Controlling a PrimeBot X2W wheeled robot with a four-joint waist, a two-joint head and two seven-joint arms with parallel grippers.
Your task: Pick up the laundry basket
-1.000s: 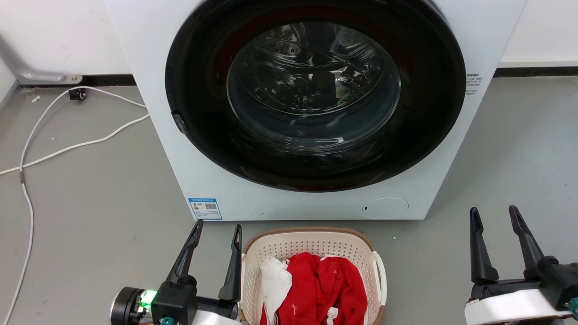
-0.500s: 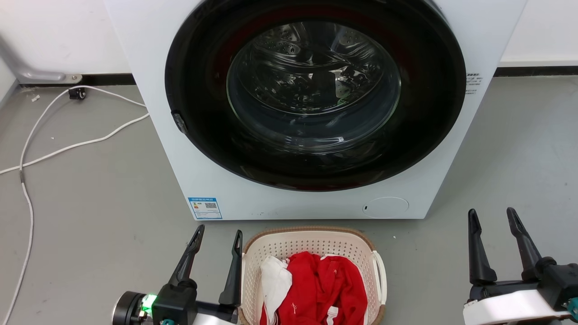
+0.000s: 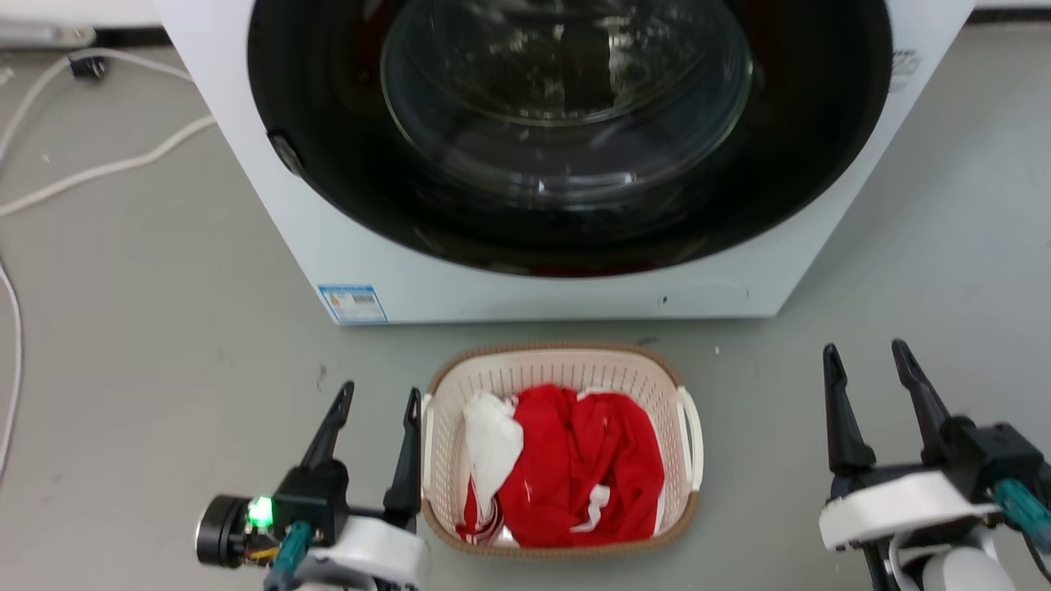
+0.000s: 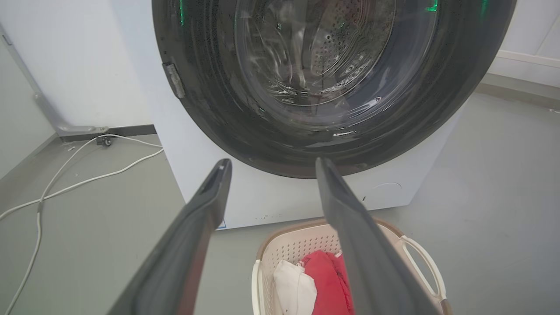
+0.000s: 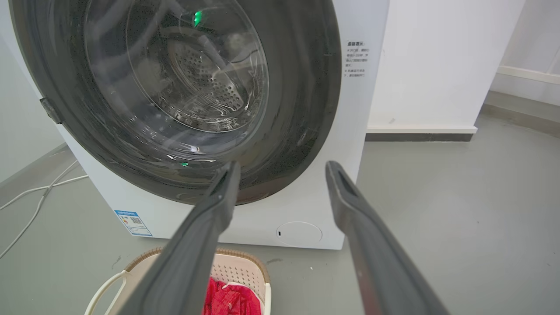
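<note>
The laundry basket (image 3: 558, 365) stands on the grey floor just in front of the washing machine, cream-white and perforated with a brown woven rim and white side handles. Red and white clothes (image 3: 575, 468) lie inside it. My left gripper (image 3: 378, 394) is open right beside the basket's left side, its inner finger close to the left handle. Well off to the basket's right, my right gripper (image 3: 869, 351) is also open. In the left wrist view the basket (image 4: 291, 249) sits low between and right of the fingers. In the right wrist view the basket (image 5: 238, 269) lies at the lower left.
A white front-loading washing machine (image 3: 525, 279) with a dark round door (image 3: 566, 123) stands right behind the basket. White cables (image 3: 90, 172) trail over the floor at the left. A white wall (image 5: 437, 65) runs to the machine's right.
The head camera has tilted down, so the whole basket now shows and the washing machine sits higher in the picture. Both grippers stay open beside the basket.
</note>
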